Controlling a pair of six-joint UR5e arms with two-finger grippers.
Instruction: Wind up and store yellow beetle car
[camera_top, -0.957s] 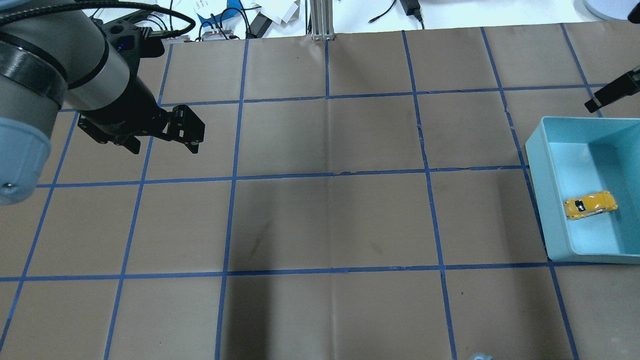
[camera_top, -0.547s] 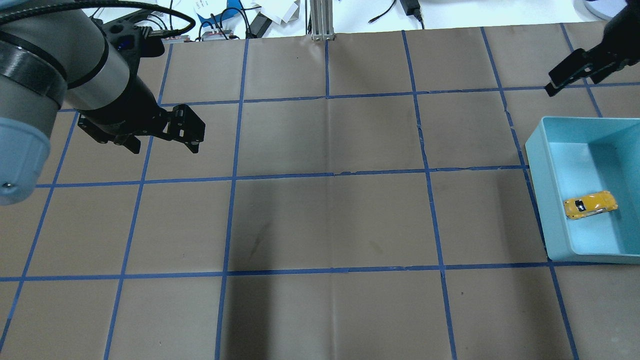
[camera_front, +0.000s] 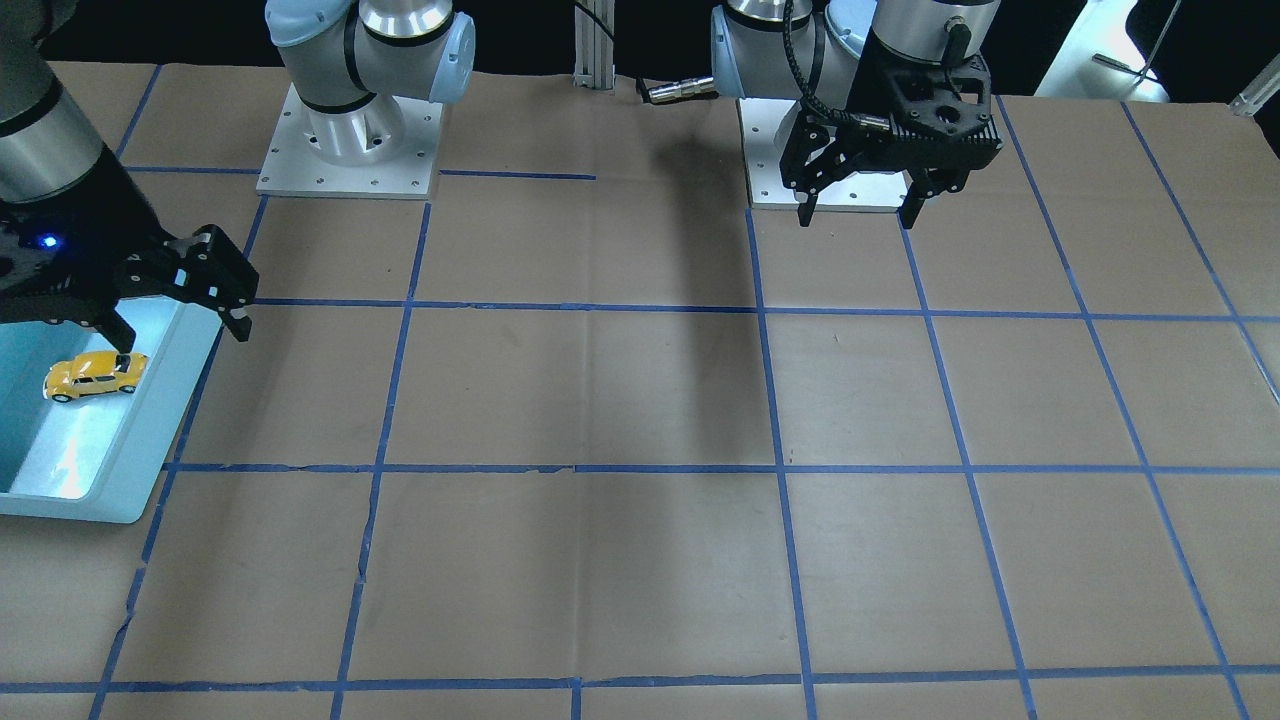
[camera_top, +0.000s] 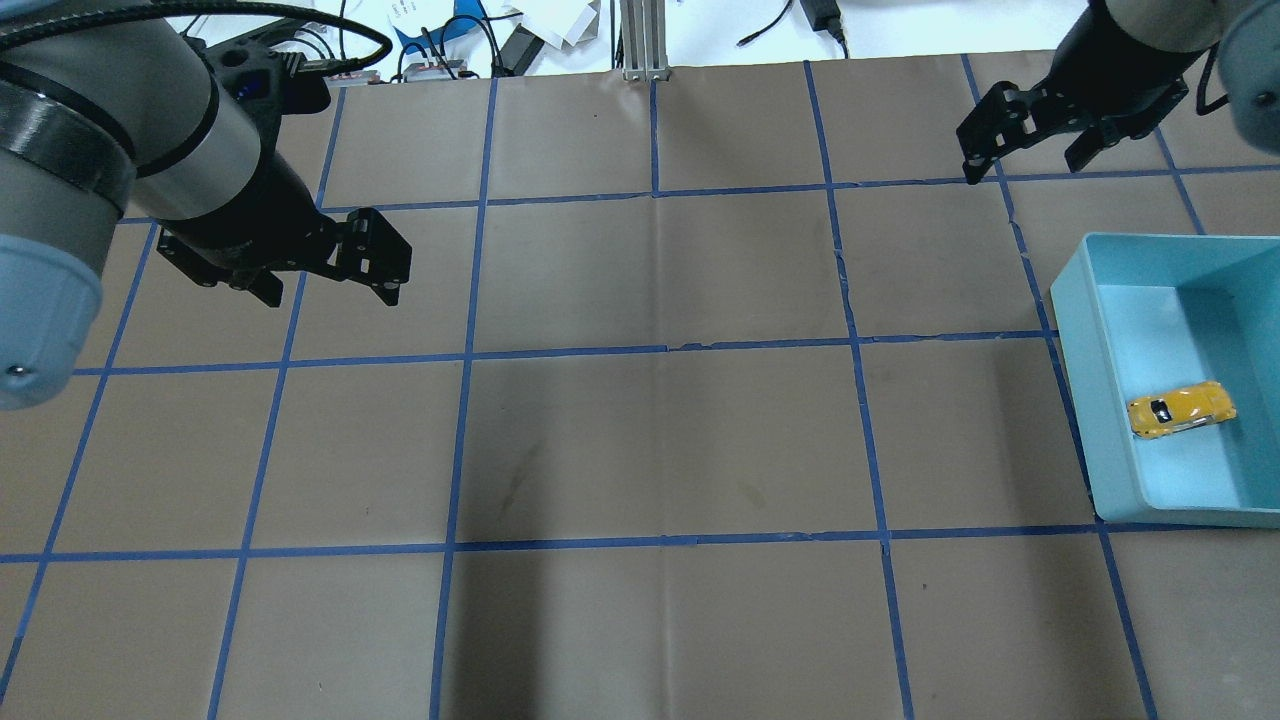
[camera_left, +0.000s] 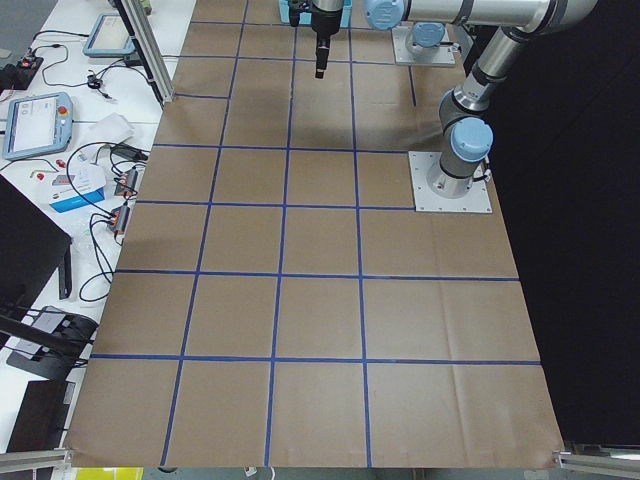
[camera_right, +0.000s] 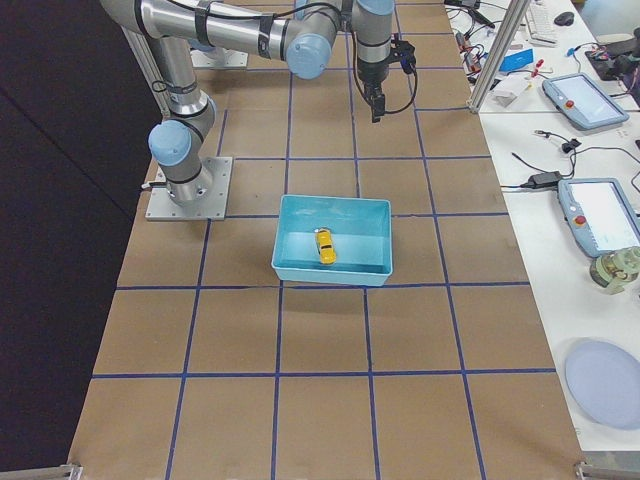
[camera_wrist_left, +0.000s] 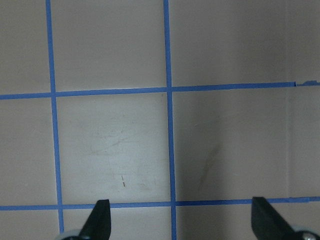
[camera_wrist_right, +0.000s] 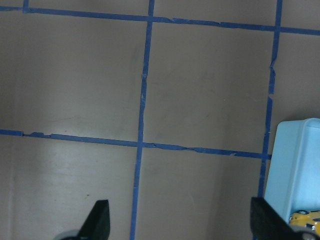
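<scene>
I see the yellow beetle car (camera_top: 1181, 410) lying in the blue bin (camera_top: 1085, 390) at the table's right edge, my right gripper (camera_top: 1022, 165) hanging spread and empty over the table beyond the bin's far side, and the left gripper (camera_top: 330, 296) likewise spread, empty, well away left.

Glossy yellow beetle car (camera_top: 1180, 410) sits in smooth plastic bin (camera_top: 1095, 400) on matt paper (camera_top: 650, 450).

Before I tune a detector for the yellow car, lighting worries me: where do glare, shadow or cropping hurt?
Exterior front-facing: white glare on the floor of the blue bin, near the sharp yellow beetle car. Overhead exterior: soft shadow darkens the table down its middle; the car is evenly lit. Right wrist-mounted: only a sliver of car, at the bottom edge.
</scene>
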